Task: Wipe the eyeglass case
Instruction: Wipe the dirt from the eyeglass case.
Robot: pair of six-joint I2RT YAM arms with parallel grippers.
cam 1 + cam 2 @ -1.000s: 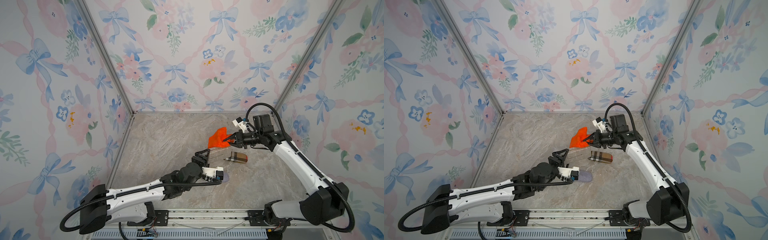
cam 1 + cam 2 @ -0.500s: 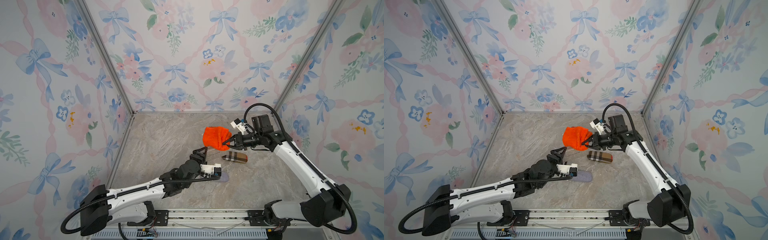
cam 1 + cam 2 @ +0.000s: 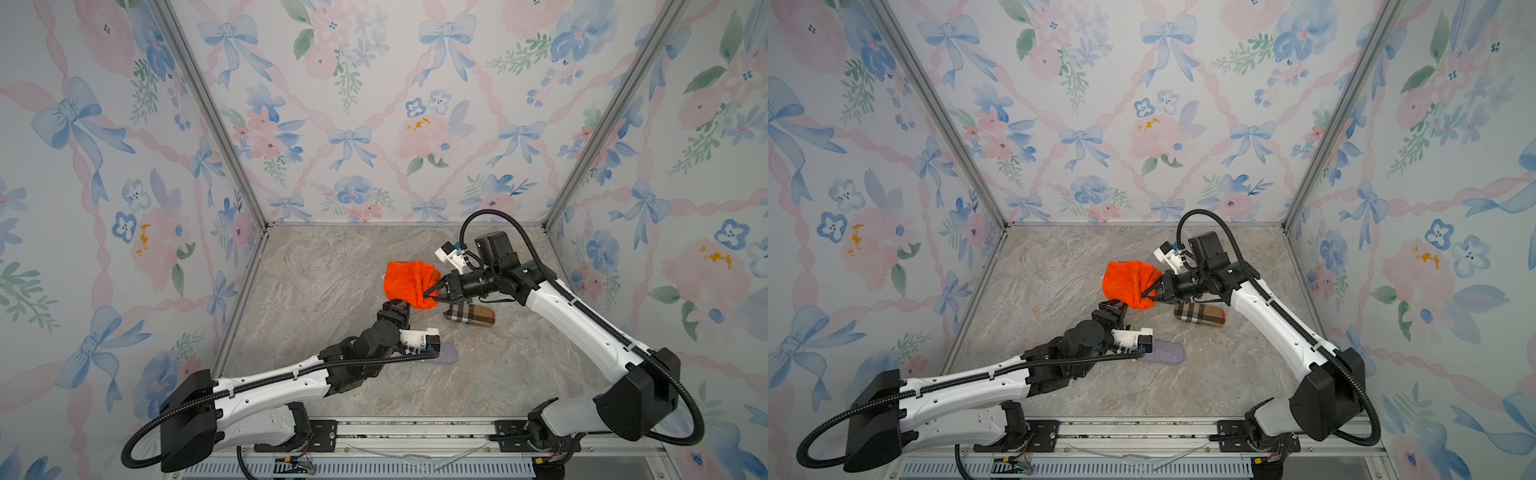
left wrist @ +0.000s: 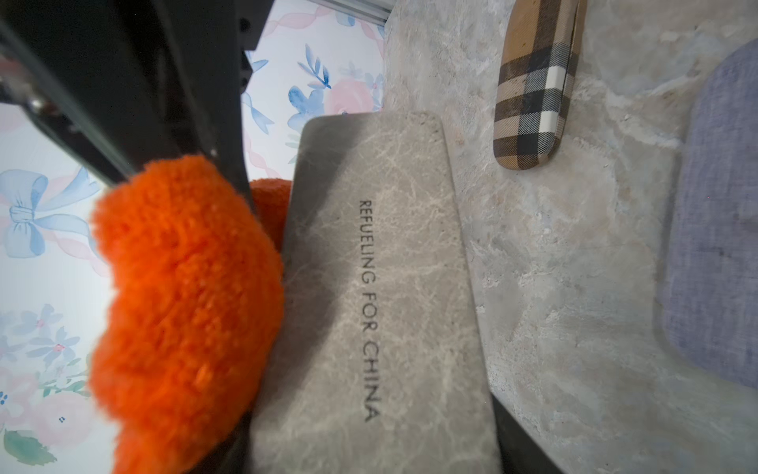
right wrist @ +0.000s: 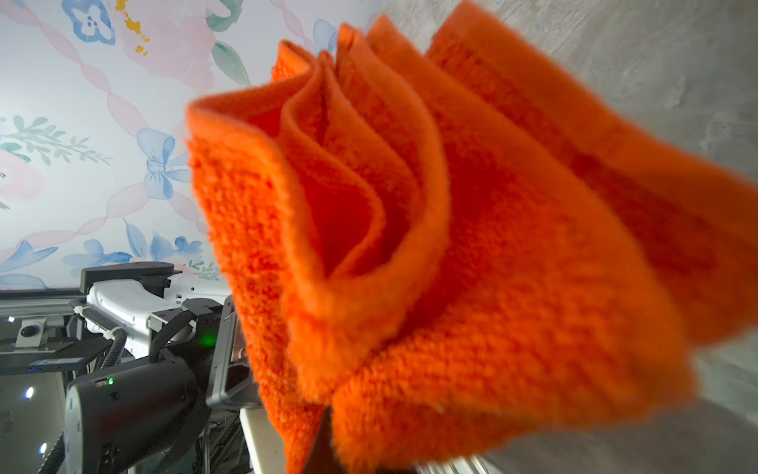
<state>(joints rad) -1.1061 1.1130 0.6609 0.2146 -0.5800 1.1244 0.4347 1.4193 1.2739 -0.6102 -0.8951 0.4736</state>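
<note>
Marble-patterned table (image 3: 332,266); floral, bow-print walls (image 3: 374,124) on three sides. Left gripper (image 3: 397,309) clamps the grey eyeglass case (image 4: 381,287), held above the table's middle. Right gripper (image 3: 432,291) is pinched tight on the orange cloth (image 3: 409,282), which touches the case's side. Plaid case (image 3: 471,316) lies right of the middle; blue-grey case (image 3: 1165,352) lies toward the front edge.
</note>
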